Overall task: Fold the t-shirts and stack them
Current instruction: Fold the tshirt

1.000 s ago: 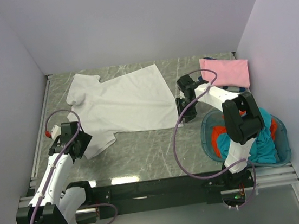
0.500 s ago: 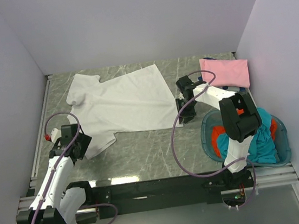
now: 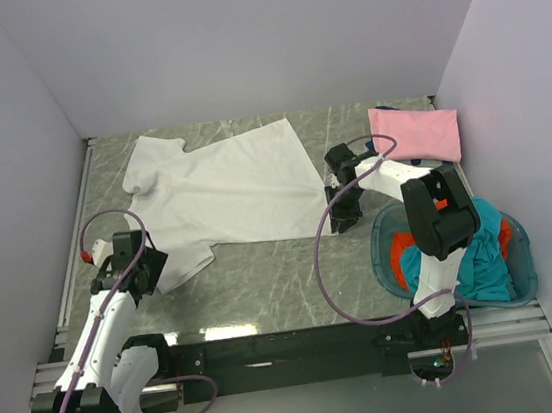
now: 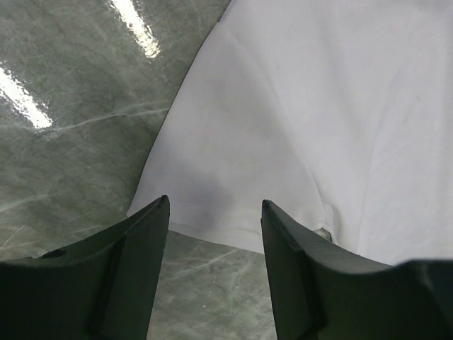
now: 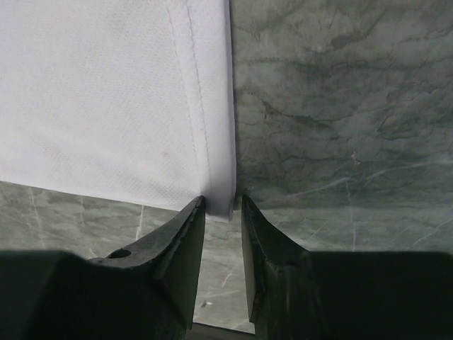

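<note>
A white t-shirt (image 3: 223,188) lies spread flat on the marble table. My left gripper (image 3: 151,270) is open at its near-left sleeve. In the left wrist view the gripper (image 4: 216,212) has its jaws wide apart, and the sleeve hem of the white t-shirt (image 4: 318,106) lies just beyond the tips. My right gripper (image 3: 339,221) is at the shirt's near-right corner. In the right wrist view the gripper (image 5: 223,202) has its jaws narrowly apart, with the hem corner of the white t-shirt (image 5: 106,92) at the tips. A folded pink t-shirt (image 3: 416,134) lies at the back right.
A round blue basket (image 3: 381,254) stands at the near right. It holds a teal t-shirt (image 3: 479,262) and an orange-red t-shirt (image 3: 402,251). Grey walls close in the table on the left, back and right.
My right gripper has lowered slightly at the shirt's near-right corner. My left gripper has hardly moved. The shirt has not moved.
</note>
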Robot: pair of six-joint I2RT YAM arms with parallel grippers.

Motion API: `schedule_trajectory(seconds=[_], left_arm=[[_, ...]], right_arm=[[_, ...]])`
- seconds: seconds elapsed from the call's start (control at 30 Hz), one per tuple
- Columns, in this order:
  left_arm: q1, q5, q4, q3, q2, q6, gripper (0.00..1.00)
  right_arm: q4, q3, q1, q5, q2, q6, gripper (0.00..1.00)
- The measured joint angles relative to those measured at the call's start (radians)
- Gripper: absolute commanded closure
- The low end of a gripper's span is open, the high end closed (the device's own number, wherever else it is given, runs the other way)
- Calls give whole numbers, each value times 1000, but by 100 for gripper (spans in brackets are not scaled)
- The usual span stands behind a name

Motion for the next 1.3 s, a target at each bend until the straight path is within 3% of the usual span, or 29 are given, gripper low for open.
schedule_trajectory(seconds=[0.23,0.4,0.57,1.3], left_arm=[[0,-5,-5,-10,-10,-11,40],[0,-5,-5,-14,-16,-17,41],[0,-10,-6,-31,-16,-47,49],[14,-58,-63,-123,-48,-181,57]], right_arm=[[2,-11,0,-10,-2,4,66],[5,-16,-3,-20,-2,6,77],[6,-20,-4,-39,-2,10,89],[6,-22,-4,-48,-2,10,91]])
